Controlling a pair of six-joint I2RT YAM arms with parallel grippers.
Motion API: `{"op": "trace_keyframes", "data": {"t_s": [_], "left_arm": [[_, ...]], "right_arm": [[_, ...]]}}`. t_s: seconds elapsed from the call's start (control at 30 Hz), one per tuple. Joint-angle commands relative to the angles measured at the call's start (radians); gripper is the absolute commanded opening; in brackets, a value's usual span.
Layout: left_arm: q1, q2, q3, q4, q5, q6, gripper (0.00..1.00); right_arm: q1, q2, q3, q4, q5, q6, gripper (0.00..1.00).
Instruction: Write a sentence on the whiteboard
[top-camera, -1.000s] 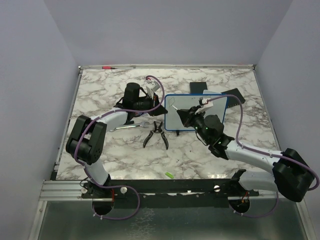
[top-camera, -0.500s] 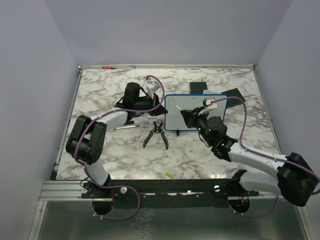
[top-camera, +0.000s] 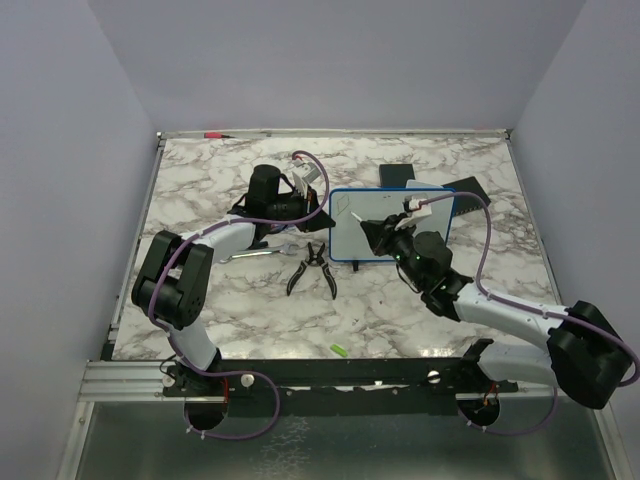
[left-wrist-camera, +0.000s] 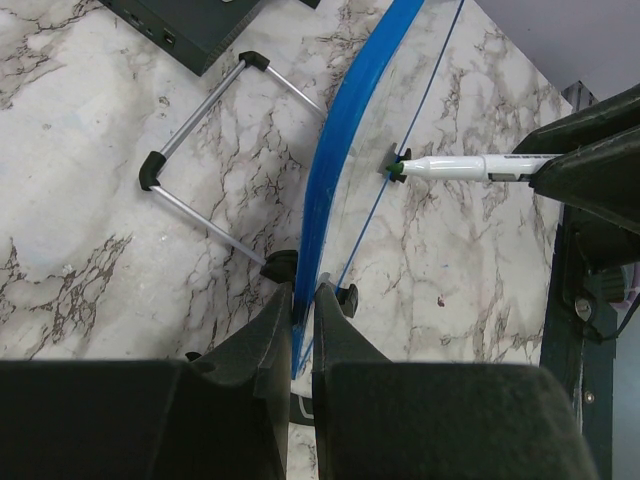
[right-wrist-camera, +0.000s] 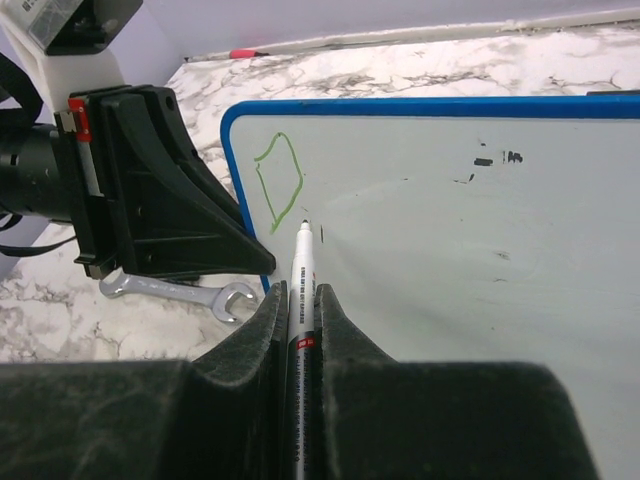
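The whiteboard (top-camera: 345, 222), white with a blue frame, stands upright mid-table. My left gripper (top-camera: 322, 212) is shut on its left frame edge (left-wrist-camera: 350, 130), one finger on each side (left-wrist-camera: 303, 295). My right gripper (top-camera: 380, 232) is shut on a white marker (right-wrist-camera: 302, 265). The marker's tip is at the board face (right-wrist-camera: 450, 200), just below and right of a green looped scrawl (right-wrist-camera: 280, 185) near the upper left corner. No other green writing shows. The marker also shows in the left wrist view (left-wrist-camera: 460, 167), with its green tip against the board.
Pliers (top-camera: 312, 268) and a wrench (top-camera: 255, 254) lie in front of the board's left end. Black pads (top-camera: 400, 175) lie behind it. A green cap (top-camera: 339, 349) lies near the front edge. A red pen (top-camera: 213, 133) lies on the back rail. The board's wire stand (left-wrist-camera: 200, 140) rests on the marble.
My right gripper has shifted the marker slightly right and then back a little along the board's face. The left gripper and the board have not moved.
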Motion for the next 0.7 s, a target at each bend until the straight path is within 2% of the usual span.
{"op": "trace_keyframes", "data": {"t_s": [0.0,0.67], "left_arm": [[-0.004,0.014,0.019,-0.034,-0.036,0.016,0.0],[-0.004,0.017,0.02,-0.034,-0.029,0.017,0.0]], "right_arm": [[-0.003,0.022,0.001,0.038,-0.016,-0.021,0.01],[-0.003,0.081,0.023,0.108,0.013,-0.029,0.01]]}}
